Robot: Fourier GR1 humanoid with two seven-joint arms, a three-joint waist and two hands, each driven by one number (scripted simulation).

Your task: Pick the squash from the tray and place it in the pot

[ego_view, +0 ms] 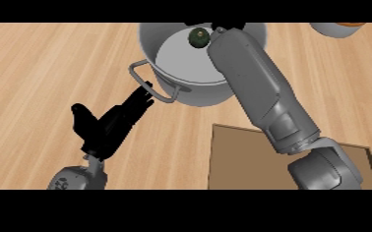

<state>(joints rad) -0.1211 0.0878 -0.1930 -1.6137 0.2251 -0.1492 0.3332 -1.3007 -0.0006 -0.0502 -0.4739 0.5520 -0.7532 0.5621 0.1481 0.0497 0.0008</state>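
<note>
Nearest, at about five o'clock, a brown tray [240, 157] lies flat on the wooden counter [65, 64], partly covered by the right forearm [254, 88] that crosses it. At about eight o'clock the left hand [109, 120] shows with its fingers straight and relaxed, holding nothing, its fingertips just beside the near side handle [149, 81] of the pot [185, 59]; whether they touch it cannot be told. The grey pot stands farther out, toward twelve o'clock. The right forearm reaches over its rim, and only a small dark part of the right hand [225, 29] shows at the far rim, so its fingers cannot be read. The dark green squash [198, 38] sits inside the pot, on its floor near the far wall, just beside that hand at its nine o'clock. At one o'clock, part of a pale bowl [334, 29] shows at the edge.
</note>
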